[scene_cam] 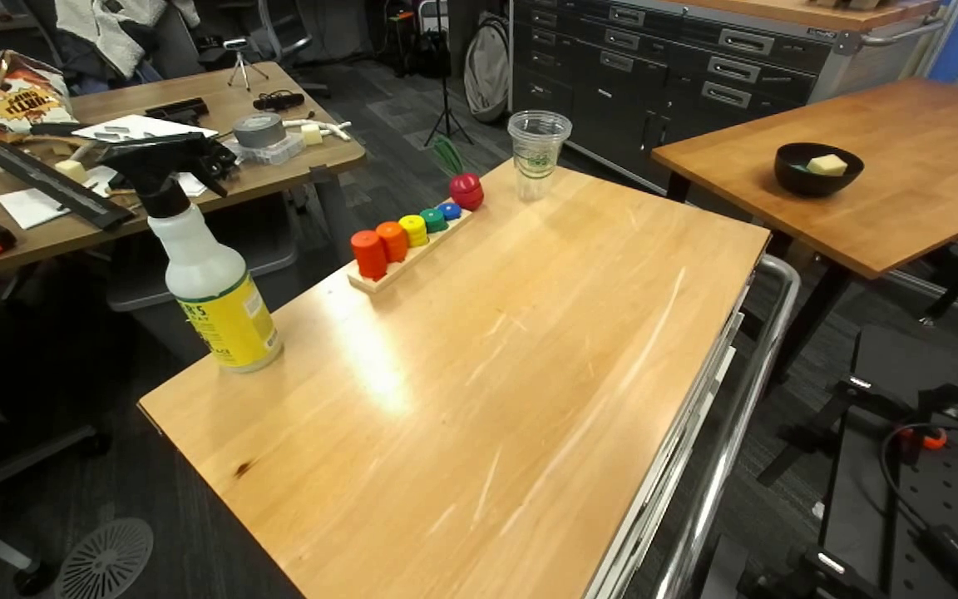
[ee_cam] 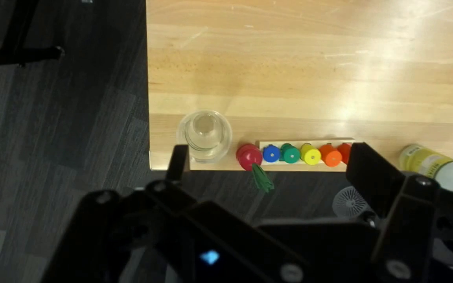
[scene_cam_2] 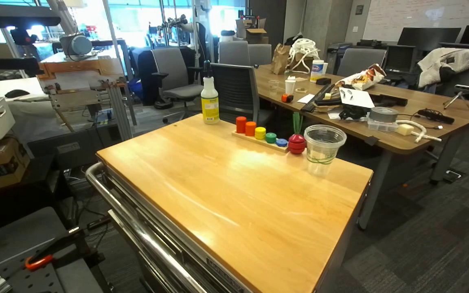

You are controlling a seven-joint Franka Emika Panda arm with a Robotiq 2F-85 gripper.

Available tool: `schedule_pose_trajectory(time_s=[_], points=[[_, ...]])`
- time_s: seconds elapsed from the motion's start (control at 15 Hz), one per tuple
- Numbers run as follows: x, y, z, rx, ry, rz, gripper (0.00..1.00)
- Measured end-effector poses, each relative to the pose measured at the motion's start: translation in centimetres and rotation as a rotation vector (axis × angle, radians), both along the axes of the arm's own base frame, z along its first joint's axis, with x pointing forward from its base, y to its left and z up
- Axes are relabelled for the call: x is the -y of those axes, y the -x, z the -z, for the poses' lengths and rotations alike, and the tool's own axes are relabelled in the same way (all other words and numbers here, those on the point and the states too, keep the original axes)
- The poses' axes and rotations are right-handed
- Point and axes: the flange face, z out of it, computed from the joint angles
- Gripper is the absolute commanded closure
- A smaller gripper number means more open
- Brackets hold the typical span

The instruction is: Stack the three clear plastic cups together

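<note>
Clear plastic cups stand upright, nested in a single stack, at a table corner; the stack shows in both exterior views [scene_cam: 537, 158] [scene_cam_2: 323, 148]. Several rims lie close above one another, but I cannot count the cups surely. In the wrist view the stack [ee_cam: 205, 133] is seen from above, just beyond the left fingertip and apart from it. My gripper [ee_cam: 271, 157] is open, its two black fingers wide apart with nothing held between them. It hangs above the table's edge. The gripper and arm are out of view in both exterior views.
A red toy [scene_cam_2: 296, 144] with green leaves stands beside the cups. A wooden peg board with coloured cylinders [scene_cam: 392, 241] runs along the same edge. A white-and-yellow spray bottle [scene_cam: 221, 299] stands at another corner. A black bowl [scene_cam: 799, 170] sits on a separate table.
</note>
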Motion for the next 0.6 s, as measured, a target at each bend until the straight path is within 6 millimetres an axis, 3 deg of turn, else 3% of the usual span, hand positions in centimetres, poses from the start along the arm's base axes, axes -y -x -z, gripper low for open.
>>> schedule_pose_trajectory(time_s=[0.13, 0.27, 0.6], points=[[-2.1, 0.7, -3.3, 0.086, -0.016, 0.004, 0.00], [-4.1, 1.1, -5.3, 0.140, -0.017, 0.006, 0.00], [-8.3, 1.2, -6.0, 0.133, -0.023, -0.040, 0.00]])
